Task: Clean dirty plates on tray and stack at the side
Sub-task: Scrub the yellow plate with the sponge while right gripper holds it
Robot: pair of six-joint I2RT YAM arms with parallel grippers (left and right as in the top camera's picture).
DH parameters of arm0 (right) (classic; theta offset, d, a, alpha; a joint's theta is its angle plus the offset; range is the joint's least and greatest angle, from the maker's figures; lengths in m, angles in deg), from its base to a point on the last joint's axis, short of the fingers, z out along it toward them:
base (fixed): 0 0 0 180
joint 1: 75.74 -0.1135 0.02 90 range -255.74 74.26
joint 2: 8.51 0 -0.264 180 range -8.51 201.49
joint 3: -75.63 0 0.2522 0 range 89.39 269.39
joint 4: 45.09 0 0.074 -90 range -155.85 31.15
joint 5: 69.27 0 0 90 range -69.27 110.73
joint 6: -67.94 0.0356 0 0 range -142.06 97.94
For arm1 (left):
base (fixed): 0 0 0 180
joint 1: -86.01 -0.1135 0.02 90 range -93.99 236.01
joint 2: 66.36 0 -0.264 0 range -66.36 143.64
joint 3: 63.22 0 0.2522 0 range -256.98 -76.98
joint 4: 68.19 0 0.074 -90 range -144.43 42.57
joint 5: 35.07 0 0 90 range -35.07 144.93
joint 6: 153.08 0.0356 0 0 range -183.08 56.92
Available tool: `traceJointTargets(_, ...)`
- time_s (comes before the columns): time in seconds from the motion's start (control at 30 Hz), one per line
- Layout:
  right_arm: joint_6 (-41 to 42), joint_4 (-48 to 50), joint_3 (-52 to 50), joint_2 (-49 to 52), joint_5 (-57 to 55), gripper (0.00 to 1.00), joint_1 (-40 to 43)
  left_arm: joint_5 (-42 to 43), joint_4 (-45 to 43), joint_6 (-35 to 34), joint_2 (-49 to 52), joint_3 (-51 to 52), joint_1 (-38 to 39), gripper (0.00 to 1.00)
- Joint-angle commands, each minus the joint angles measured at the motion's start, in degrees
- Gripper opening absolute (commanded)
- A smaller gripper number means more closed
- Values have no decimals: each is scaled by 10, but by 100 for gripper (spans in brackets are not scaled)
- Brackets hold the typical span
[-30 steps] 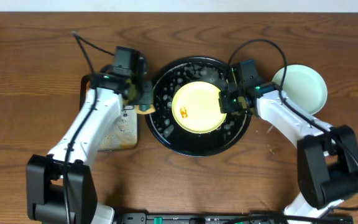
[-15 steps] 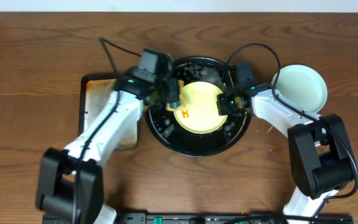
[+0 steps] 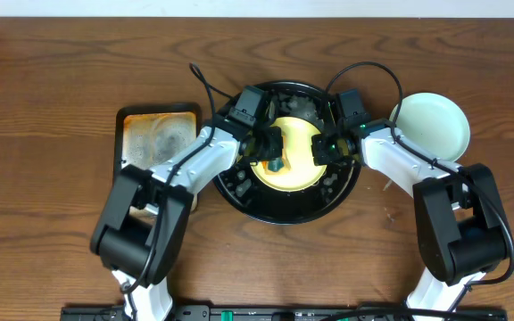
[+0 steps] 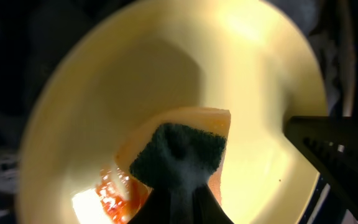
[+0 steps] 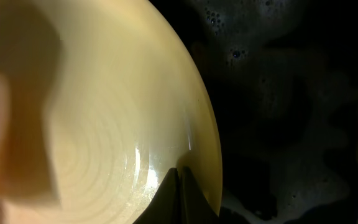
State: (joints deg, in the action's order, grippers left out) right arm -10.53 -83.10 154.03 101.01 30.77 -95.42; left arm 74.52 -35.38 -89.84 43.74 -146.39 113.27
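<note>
Table [image 3: 43, 89]: brown wood grain, filling most of the overhead view and carrying everything else.
Tray [image 3: 279, 214]: big round glossy black one w/ raised rim, sitting mid-table. White suds [image 3: 239, 183] are lying on its floor around the plate. In the right wrist view its floor [image 5: 278, 93] is showing dark w/ bubbles.
Yellow plate [image 3: 300, 169]: lying inside the tray, approx centred. In the left wrist view it [image 4: 166, 62] is filling most of the frame, inner face twd the camera. In the right wrist view its curved rim [image 5: 204, 124] is running top to bottom.
Sponge [image 4: 179, 155]: showing a dark-green scrub face w/ a yellow-orange body behind, and pressing against the plate's inner face.
Orange smear [image 4: 120, 199]: glistening on the plate just beside the sponge's lower-left corner; can't tell if they're touching.
Left gripper [image 3: 273, 159]: hanging over the plate's middle, jaws squeezing the sponge from both sides, nearly closed on it.
Right gripper [image 3: 325, 150]: sitting at the plate's right rim, jaws shut and resting on the plate's inner face. In the left wrist view one of its dark fingers [image 4: 337, 149] is poking in from the right at the plate's edge.
Mint plate [image 3: 431, 125]: pale mint-blue, resting on bare table right of the tray, outside it. Can't tell if >1 is stacked there.
Metal tray [image 3: 154, 143]: small, rectangular, rusty-looking, lying on the table left of the black tray.
</note>
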Motion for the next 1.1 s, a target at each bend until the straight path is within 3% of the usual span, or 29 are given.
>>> traceJointTargets(0.0,7,-4,2,8,-12,1,5,20,-6,-16,31,0,17,8)
traceJointTargets(0.17,7,-5,2,8,-12,1,5,3,-1,-14,73,0,26,8)
traceJointTargets(0.33,7,-11,2,8,-18,1,5,-127,46,0,82,-1,25,8)
traceJointTargets(0.5,6,-18,2,8,-26,1,5,-150,69,10,82,-12,23,8)
traceJointTargets(1.07,7,-31,2,8,-43,1,5,-345,212,66,82,-81,23,8)
